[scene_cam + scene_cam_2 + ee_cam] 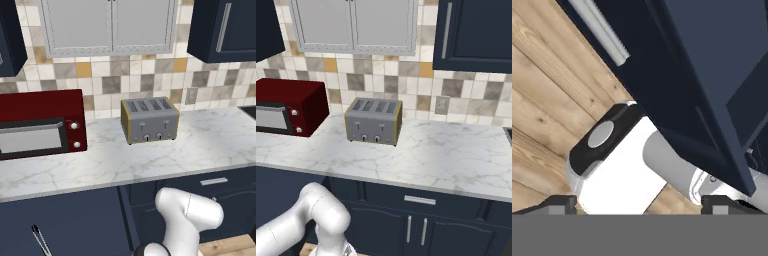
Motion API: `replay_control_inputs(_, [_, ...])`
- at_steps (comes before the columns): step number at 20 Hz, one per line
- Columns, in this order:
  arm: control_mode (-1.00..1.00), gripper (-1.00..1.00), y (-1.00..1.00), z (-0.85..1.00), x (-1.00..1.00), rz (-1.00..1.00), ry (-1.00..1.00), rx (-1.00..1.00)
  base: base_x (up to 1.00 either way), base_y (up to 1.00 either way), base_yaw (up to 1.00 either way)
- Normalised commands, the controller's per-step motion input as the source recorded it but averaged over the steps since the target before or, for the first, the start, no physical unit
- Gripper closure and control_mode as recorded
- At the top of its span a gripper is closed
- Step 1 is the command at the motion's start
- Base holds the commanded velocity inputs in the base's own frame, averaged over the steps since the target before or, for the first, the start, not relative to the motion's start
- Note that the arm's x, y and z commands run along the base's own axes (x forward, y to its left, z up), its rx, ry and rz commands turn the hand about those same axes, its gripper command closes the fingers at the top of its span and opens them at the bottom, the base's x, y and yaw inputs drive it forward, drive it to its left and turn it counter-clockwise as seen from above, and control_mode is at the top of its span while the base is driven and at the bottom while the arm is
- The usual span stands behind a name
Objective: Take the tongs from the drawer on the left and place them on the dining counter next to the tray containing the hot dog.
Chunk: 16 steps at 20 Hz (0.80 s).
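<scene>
- marble worktop (200,140) runs along the tiled wall; red microwave (40,122) at its left, grey toaster (149,119) near the middle
- drawer (60,220) stands pulled out below the worktop's left part
- tongs (41,240) lie inside the drawer, near its left side
- gripper (639,202) hangs low beside navy cabinet fronts over wooden floor (542,100); fingers spread wide, nothing between them

Veined, polished marble worktop (200,135) carries a brushed-metal toaster (150,120) and, at nine o'clock, a glossy red microwave (40,125); matt navy drawer (55,225) holds thin metal tongs (41,241).
</scene>
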Motion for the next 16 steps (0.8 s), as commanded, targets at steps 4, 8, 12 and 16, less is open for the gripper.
replay_control_inputs(4, [-1.0, -1.0, 0.0, 0.0, 0.06, -0.02, 0.07, 0.0, 0.0, 0.0, 0.0])
replay_control_inputs(8, [-1.0, -1.0, -0.3, 0.35, 0.21, -0.09, 0.12, 0.08, 0.0, 0.0, 0.0])
replay_control_inputs(12, [-1.0, -1.0, -0.26, 0.91, 0.14, -0.2, 0.09, 0.09, 0.0, 0.0, 0.0])
replay_control_inputs(16, [-1.0, -1.0, -0.42, 0.97, 0.0, -0.19, 0.0, 0.07, 0.0, 0.0, 0.0])
